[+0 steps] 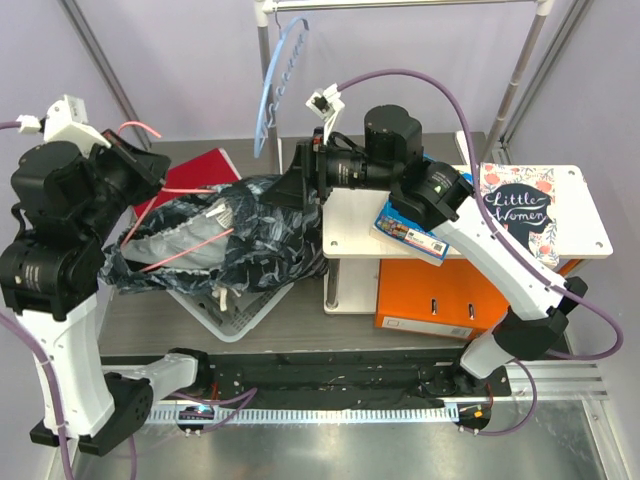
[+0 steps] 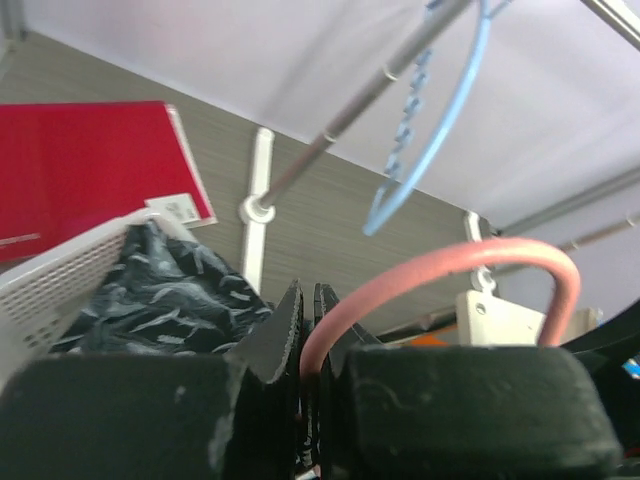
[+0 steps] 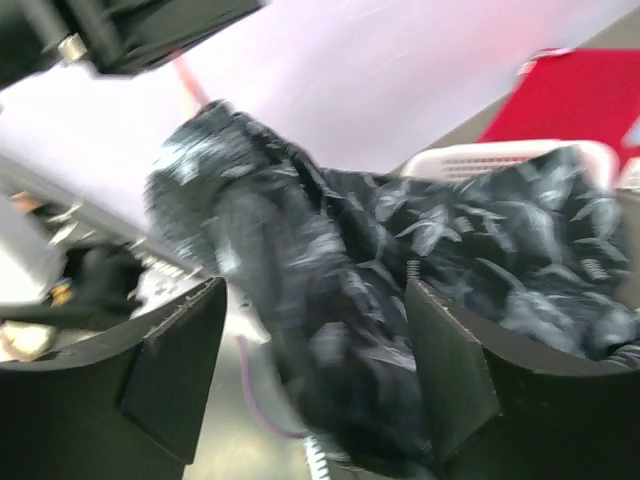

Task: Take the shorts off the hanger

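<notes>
Left gripper [image 2: 308,335] is pinched shut on the hook of the pink hanger [image 2: 450,258] while the right gripper [image 3: 315,310] stands wide around the shorts [image 3: 470,250], draped over the white basket [image 1: 240,315] at left; best to hold the hanger steady, pinch cloth and draw it right, though blur hides where fabric loops the wire.

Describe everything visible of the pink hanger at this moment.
The hanger is thin pink-red wire, smooth and apparently coated. A curved loop, likely its hook, arches out from between the shut jaws of the left gripper. Two straight lengths slant from there into the shorts, whose dark printed fabric drapes over them and leaves a third length showing across its grey inside.
</notes>
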`<state>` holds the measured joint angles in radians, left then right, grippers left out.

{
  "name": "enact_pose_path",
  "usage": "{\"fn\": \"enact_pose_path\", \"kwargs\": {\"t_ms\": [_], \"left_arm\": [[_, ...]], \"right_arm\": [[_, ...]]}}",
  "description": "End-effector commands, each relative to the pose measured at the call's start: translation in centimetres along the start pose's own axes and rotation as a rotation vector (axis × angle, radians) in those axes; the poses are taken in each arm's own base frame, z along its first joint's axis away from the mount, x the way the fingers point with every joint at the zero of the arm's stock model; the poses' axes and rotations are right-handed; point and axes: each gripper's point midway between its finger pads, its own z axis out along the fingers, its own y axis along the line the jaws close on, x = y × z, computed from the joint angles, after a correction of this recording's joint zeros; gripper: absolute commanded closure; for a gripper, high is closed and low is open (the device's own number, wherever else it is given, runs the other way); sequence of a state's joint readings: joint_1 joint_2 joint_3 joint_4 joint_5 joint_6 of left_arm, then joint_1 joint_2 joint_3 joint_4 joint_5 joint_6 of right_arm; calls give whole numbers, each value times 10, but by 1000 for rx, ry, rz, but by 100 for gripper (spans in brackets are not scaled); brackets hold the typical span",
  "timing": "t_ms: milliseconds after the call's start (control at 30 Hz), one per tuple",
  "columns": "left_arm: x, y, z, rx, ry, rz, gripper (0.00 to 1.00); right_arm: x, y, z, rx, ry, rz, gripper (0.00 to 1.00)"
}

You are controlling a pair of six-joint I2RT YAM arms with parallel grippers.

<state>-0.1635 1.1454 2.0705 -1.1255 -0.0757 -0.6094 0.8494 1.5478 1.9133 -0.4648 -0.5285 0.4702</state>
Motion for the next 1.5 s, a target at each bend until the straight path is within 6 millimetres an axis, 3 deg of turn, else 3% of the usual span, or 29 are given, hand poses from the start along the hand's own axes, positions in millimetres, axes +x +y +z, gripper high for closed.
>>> {"fn": "enact_pose_path", "kwargs": {"t_ms": [0,200,333,500,733,867,1033,1133,1200,1333,1467], "left_arm": [[-11,35,-14,-165,-86,30,100],[24,56,-3,-244,13,-1,100],[32,62,-1,-267,39,3,100],[34,63,-3,-262,40,5,100],[45,79,9,-353,70,-6,100],[46,93,13,-445,65,-17,100],[41,103,12,-521,37,-40,100],[39,104,10,-533,32,-41,100],[39,104,11,-535,30,-48,100],[38,98,14,-516,42,-61,100],[41,89,18,-469,60,-85,100]], "right_arm": [[-19,-28,-4,236,-57,-80,19],[-28,-54,-4,370,-103,-105,13],[-37,-67,-9,453,-135,-134,8],[-43,-60,-4,435,-150,-174,5],[-36,-23,24,327,-134,-251,8],[-29,12,39,249,-112,-316,20],[-6,20,53,237,-56,-319,38],[7,24,64,223,-24,-336,41],[22,22,73,221,19,-375,39],[40,-4,87,349,84,-447,30],[42,-25,86,461,96,-473,33]]}}
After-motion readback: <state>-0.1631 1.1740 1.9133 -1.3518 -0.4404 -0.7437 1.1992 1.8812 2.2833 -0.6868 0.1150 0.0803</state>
